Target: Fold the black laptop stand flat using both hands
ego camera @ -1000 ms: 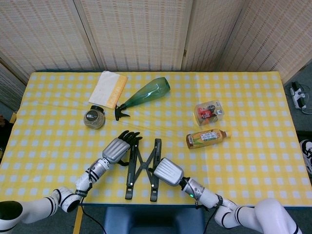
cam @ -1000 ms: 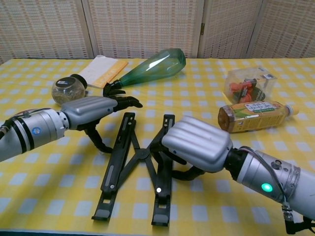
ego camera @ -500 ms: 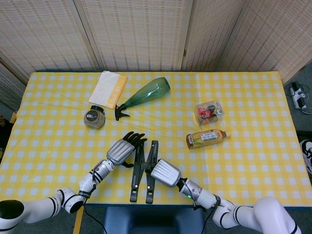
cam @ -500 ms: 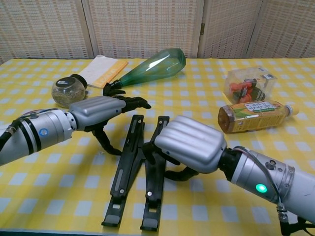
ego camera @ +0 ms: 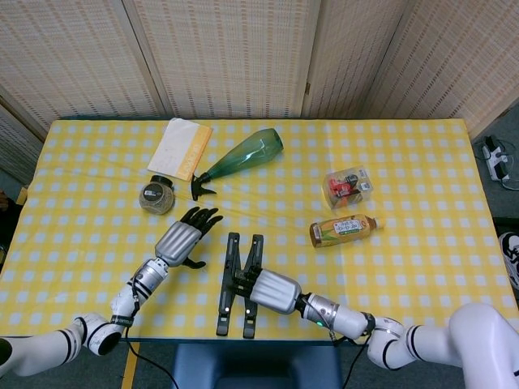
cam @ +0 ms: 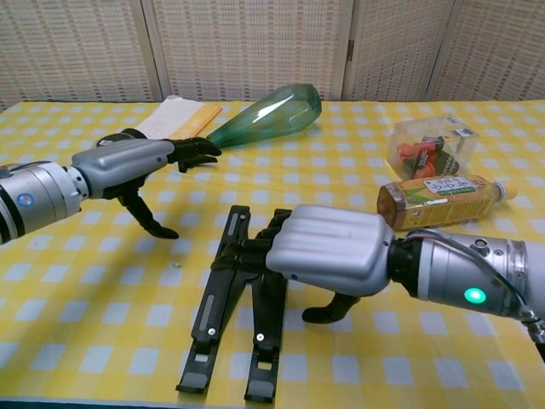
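Observation:
The black laptop stand (ego camera: 230, 290) (cam: 214, 317) lies near the table's front edge, its two bars almost parallel and close together. My right hand (ego camera: 272, 291) (cam: 330, 248) is over the stand's right side. Its fingers (cam: 254, 253) reach across both bars near their middle, and its thumb rests on the cloth to the right. My left hand (ego camera: 182, 238) (cam: 134, 162) hovers to the left of the stand, apart from it. Its fingers are spread and hold nothing, and its thumb points down toward the table.
A green plastic bottle (ego camera: 243, 154) (cam: 266, 112) lies behind the stand, beside a white and orange booklet (ego camera: 180, 147) and a small jar (ego camera: 156, 195). A tea bottle (ego camera: 343, 229) (cam: 438, 199) and a clear box (ego camera: 347, 185) (cam: 430, 148) sit to the right.
The stand's bars have closed from an X shape to nearly parallel. My left hand has let go and drawn away to the left. My right hand has slid over both bars.

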### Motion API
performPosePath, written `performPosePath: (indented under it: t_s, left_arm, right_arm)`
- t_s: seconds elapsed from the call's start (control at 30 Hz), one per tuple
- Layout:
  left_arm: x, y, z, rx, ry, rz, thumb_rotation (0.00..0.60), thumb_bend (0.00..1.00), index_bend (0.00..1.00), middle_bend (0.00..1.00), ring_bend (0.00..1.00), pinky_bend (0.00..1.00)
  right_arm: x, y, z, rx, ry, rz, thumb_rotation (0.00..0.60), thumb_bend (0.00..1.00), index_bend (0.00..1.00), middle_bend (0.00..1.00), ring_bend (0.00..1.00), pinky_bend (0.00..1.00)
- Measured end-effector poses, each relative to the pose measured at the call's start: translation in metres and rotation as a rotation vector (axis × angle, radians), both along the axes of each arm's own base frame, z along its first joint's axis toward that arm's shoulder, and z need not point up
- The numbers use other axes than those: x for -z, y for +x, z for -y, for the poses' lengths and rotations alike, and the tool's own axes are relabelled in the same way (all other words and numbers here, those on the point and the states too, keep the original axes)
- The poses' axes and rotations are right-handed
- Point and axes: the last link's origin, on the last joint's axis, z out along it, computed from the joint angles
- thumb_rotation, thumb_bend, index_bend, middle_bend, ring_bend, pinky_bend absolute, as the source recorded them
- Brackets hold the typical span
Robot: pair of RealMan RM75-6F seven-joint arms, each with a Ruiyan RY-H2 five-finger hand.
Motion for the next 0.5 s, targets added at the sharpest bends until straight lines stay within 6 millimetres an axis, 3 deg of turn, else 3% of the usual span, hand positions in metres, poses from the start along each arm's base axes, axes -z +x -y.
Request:
performPosePath:
  t_s: [0.2,0.5]
  left_arm:
    - [-0.005,-0.006,0.000,-0.017,0.007,0.008,0.600,0.16,0.00,0.00,0.00,0.00]
    - [-0.008,-0.013,-0.001,-0.043,0.014,0.017,0.600,0.16,0.00,0.00,0.00,0.00]
  right_arm:
    - [0.003,0.019,0.009,-0.041,0.008,-0.095,0.600,0.31,0.00,0.00,0.07,0.06]
    - [0.018,0.029,0.016,-0.061,0.008,-0.151,0.600,0.31,0.00,0.00,0.06,0.06]
